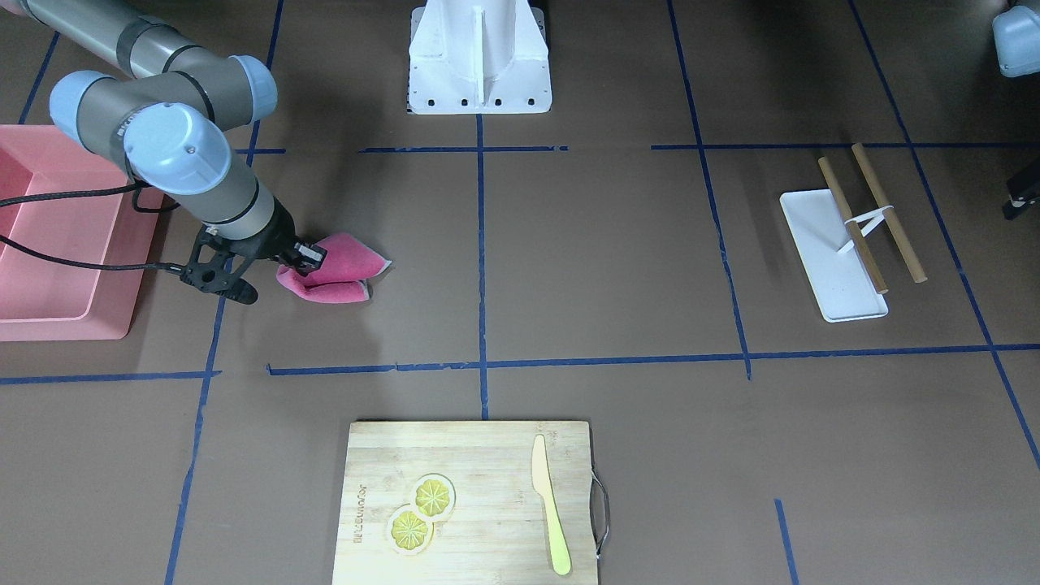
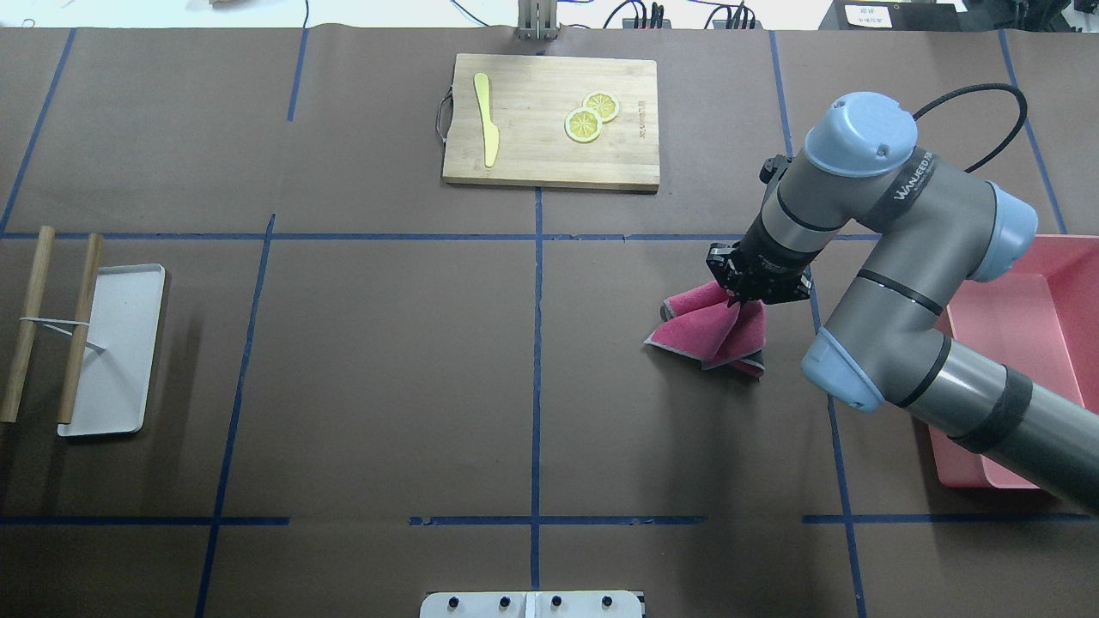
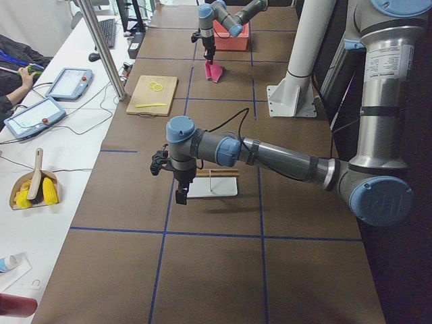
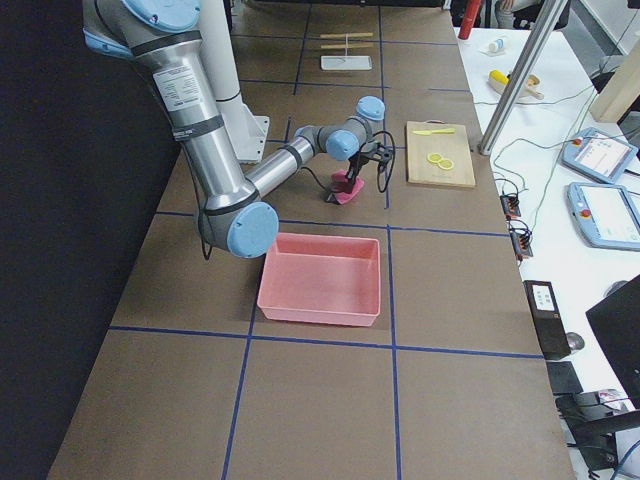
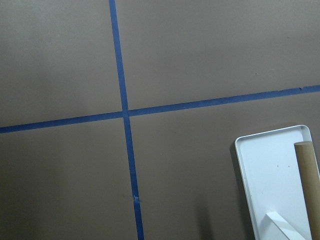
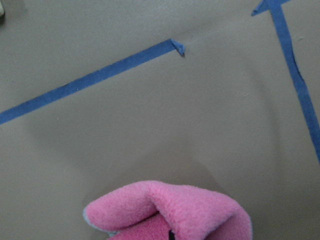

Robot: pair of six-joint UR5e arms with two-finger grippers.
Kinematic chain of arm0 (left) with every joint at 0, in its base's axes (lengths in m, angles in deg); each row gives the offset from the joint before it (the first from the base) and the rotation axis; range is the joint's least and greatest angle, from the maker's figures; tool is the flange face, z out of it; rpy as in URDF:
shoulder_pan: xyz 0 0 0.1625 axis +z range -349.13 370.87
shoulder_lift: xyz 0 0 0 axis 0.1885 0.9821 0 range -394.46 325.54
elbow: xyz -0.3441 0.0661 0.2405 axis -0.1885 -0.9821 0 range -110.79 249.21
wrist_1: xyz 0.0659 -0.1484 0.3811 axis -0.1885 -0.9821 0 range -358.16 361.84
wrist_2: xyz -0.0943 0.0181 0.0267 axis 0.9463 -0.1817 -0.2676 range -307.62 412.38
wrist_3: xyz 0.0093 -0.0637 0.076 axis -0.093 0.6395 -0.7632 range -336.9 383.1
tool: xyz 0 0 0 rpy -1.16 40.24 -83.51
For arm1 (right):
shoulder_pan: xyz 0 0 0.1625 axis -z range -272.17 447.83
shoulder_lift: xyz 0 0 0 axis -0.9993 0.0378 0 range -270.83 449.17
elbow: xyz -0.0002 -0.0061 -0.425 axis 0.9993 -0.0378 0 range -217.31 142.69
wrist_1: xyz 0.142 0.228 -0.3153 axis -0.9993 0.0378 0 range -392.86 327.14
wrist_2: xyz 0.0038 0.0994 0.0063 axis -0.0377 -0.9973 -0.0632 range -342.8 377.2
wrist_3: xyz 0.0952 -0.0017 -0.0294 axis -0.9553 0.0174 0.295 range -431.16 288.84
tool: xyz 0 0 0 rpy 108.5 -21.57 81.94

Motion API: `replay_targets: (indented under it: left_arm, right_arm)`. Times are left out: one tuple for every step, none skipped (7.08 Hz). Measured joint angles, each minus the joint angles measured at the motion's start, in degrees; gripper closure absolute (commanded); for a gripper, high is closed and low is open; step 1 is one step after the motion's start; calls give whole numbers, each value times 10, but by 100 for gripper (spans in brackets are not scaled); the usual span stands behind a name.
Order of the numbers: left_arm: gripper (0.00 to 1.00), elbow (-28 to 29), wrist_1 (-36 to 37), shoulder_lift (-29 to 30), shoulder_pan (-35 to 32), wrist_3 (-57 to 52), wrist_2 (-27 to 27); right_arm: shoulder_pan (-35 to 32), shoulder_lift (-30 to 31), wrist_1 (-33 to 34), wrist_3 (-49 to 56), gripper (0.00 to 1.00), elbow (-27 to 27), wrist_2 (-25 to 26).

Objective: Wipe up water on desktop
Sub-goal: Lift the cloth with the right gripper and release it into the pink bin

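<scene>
The brown desktop [image 1: 601, 268] with blue tape lines shows no visible water. A pink cloth [image 1: 337, 272] lies folded and bunched on it, right of centre in the overhead view [image 2: 708, 330]. My right gripper [image 2: 745, 296] is shut on the cloth's upper edge, with the cloth's lower part touching the desktop. The right wrist view shows the cloth's pink fold [image 6: 170, 210] over bare desktop. My left gripper [image 3: 181, 196] hovers near the white tray at the far left end; it shows only in the exterior left view, and it is wide open.
A pink bin [image 2: 1013, 343] stands just right of the cloth, under the right arm. A bamboo cutting board [image 2: 549, 120] with two lemon slices and a yellow knife lies at the far edge. A white tray [image 2: 112, 348] with two wooden sticks [image 2: 30, 322] sits at the left.
</scene>
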Motion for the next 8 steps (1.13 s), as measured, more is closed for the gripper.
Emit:
replay_targets:
  left_arm:
    - [0,1,0,0,0,0,0]
    - [0,1,0,0,0,0,0]
    - [0,2,0,-1,0,0,0]
    - [0,2,0,-1,0,0,0]
    - [0,2,0,-1,0,0,0]
    - [0,2,0,-1,0,0,0]
    - [0,2,0,-2,0,0,0]
    - [0,3,1,-2,-1,-4,0]
  right_arm:
    - [-12,2,2,2,100,7,-3]
    - [-34,4,16,3,100,22,-17]
    - [-65,5,44,9,100,48,-41]
    - [-97,11,82,27,100,87,-59]
    - [-122,20,125,53,100,129,-66]
    - [-141,28,183,80,100,178,-67]
    - [-154,31,245,104,100,226,-68]
    - [-167,34,306,140,100,267,-66]
